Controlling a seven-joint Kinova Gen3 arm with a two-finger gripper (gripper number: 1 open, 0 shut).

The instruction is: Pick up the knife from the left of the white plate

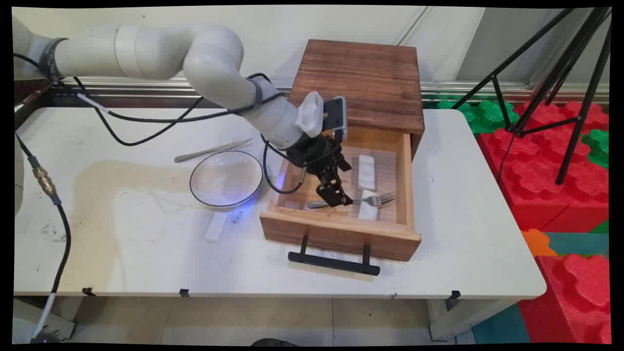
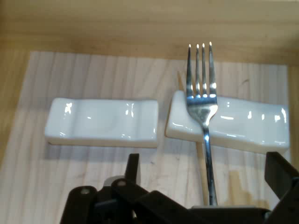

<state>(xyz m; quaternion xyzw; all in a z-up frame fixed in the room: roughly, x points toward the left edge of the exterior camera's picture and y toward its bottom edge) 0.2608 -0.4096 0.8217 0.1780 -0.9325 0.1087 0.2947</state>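
I'm down inside the open drawer (image 1: 341, 229), gripper (image 1: 336, 197) over the fork (image 1: 363, 200). The fork lies flat across the drawer floor, its neck propped on the near rest (image 1: 368, 209). That lifts the tines clear of the wood. The handle (image 2: 209, 172) runs back toward me. A second rest (image 2: 100, 122) sits just beside the first, apart from it, with nothing on it.

Jaws: spread, one finger either side of the handle in the hand view. The handle end disappears under my linkage, so I can't tell if a pad touches it. Nothing is pinched as far as I can see.

Outside the drawer: a white bowl (image 1: 225, 178) stands on the table (image 1: 463, 234) to its left, a knife (image 1: 212, 149) lies behind the bowl, and a third rest (image 1: 215, 227) in front of it.
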